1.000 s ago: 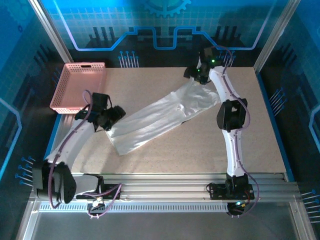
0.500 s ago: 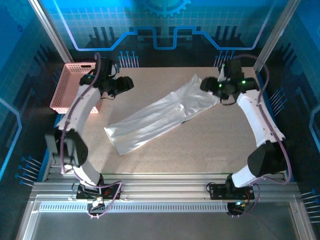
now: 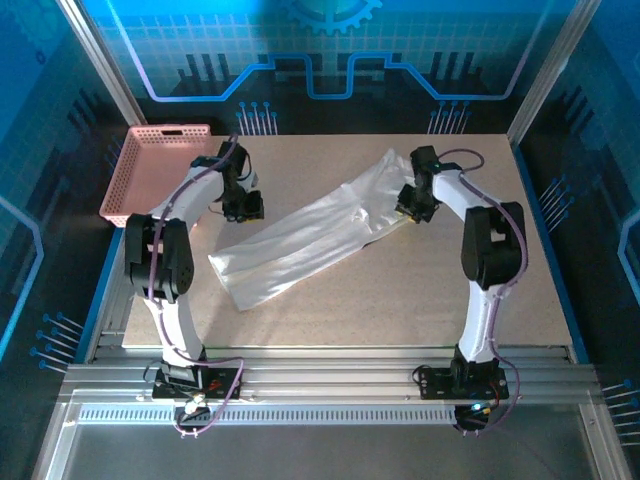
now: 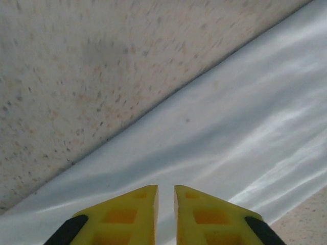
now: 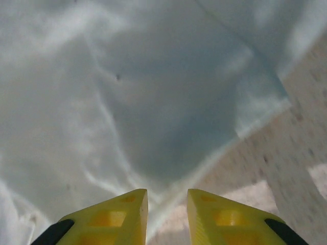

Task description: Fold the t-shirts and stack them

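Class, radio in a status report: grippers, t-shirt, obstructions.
Left gripper nearly shut over t-shirt. Right gripper part open at its edge. Pink basket stands aside.

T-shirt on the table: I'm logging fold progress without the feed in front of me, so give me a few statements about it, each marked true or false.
The white t-shirt lies in a long diagonal strip on the table. True.
The t-shirt sits inside the pink lattice basket. False: it lies on the table, apart from the basket.
The left claw is low over the shirt, near its long edge. True.
The right claw hovers above the basket. False: it is at the shirt's far right end, by a corner of the cloth.
The shirt is folded into a small square. False: it is a long strip.
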